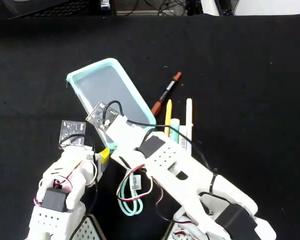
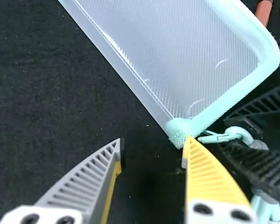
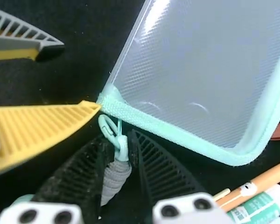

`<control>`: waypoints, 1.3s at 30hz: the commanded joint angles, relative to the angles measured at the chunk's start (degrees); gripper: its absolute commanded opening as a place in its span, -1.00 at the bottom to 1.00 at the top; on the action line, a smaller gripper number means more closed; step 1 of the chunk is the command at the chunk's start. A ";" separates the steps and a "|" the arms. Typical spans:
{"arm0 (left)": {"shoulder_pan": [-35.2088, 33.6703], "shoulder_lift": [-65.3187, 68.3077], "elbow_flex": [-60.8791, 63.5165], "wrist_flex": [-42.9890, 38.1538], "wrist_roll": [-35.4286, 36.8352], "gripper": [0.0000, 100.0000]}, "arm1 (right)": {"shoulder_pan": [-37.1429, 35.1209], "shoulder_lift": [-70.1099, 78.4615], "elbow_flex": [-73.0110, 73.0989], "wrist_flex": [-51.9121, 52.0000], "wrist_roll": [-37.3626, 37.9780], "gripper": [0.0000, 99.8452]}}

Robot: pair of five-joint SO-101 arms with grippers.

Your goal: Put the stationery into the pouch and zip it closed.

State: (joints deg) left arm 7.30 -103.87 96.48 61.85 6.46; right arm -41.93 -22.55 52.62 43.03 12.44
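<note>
Pouch (image 1: 107, 87) lies on bench (image 1: 240, 75), long axis 11 to 5 o'clock. Right hand (image 3: 123, 140) clamps zip pull (image 3: 111, 127); left hand (image 2: 151, 145) stands spread beside it.

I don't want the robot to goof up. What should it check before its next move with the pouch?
1. Right pincer has the zipper pull: ok, its black fingers are shut around it.
2. Left pincer holds the pouch steady: not ok, it is open, with its yellow finger beside the pouch's corner.
3. Stationery is inside: not ok, the pens lie on the table beside the pouch.
4. Pouch lies flat: ok.
5. Zip is open enough for the pens: cannot tell.
</note>
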 commanded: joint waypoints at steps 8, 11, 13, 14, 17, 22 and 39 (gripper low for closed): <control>1.10 -0.35 0.84 0.26 0.53 -0.55 | 5.89 -2.07 -0.84 2.11 0.00 -0.98; 3.03 -0.35 0.84 0.26 0.70 -0.55 | 6.15 -2.07 -0.92 2.11 0.00 -0.98; 5.32 -0.35 0.84 0.00 0.79 -0.55 | 6.07 -2.07 -0.92 2.11 0.00 -0.98; 5.93 -0.35 0.84 -0.26 0.79 -0.55 | 6.07 -2.07 -0.92 2.11 0.00 -0.98; 6.46 -0.26 0.84 -2.73 0.79 -0.55 | 6.07 -2.07 -0.92 2.29 0.00 -0.98; 6.46 -0.18 0.84 -3.25 0.35 -0.55 | 6.07 -2.59 -1.19 2.46 0.00 -0.98; 2.42 18.11 0.75 -23.30 -0.62 -0.55 | 6.07 -13.32 1.54 5.45 -0.18 -0.97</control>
State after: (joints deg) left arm 8.79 -90.59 96.84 44.35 4.53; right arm -36.75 -33.89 54.46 49.36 12.44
